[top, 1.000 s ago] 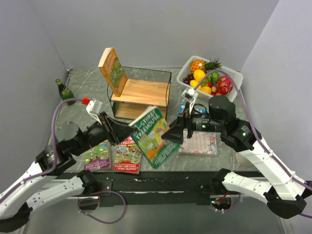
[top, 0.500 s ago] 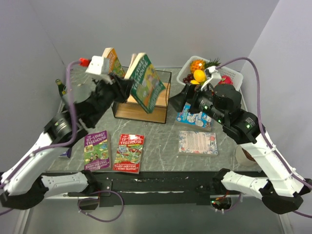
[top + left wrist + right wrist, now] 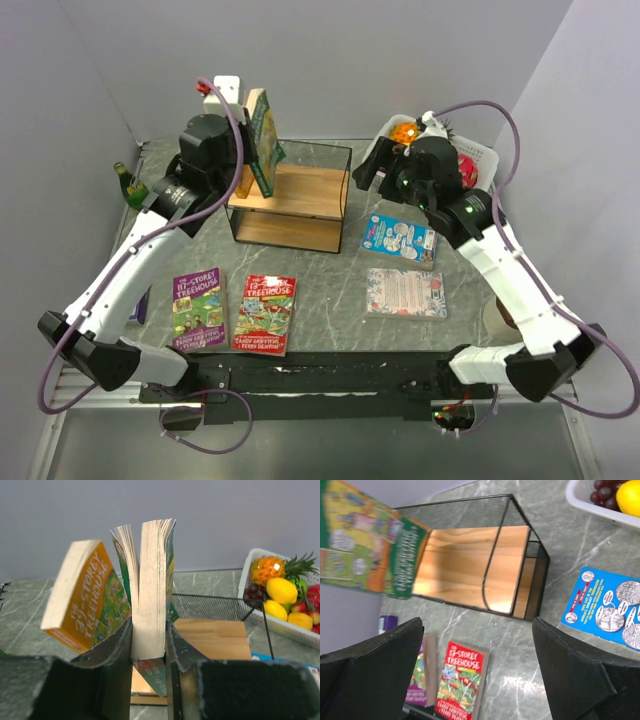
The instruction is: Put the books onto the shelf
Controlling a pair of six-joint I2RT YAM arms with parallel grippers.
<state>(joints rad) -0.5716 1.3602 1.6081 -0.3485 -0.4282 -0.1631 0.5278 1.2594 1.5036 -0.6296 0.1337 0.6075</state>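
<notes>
Atop the shelf (image 3: 305,188), orange book (image 3: 82,597) just beside green book (image 3: 152,595); fruit basket (image 3: 290,631) near.

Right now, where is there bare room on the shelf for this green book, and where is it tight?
Free: the shelf, its top board bare from the green book in the left gripper across to the right end. Tight: the left end, where the orange book leans.
</notes>
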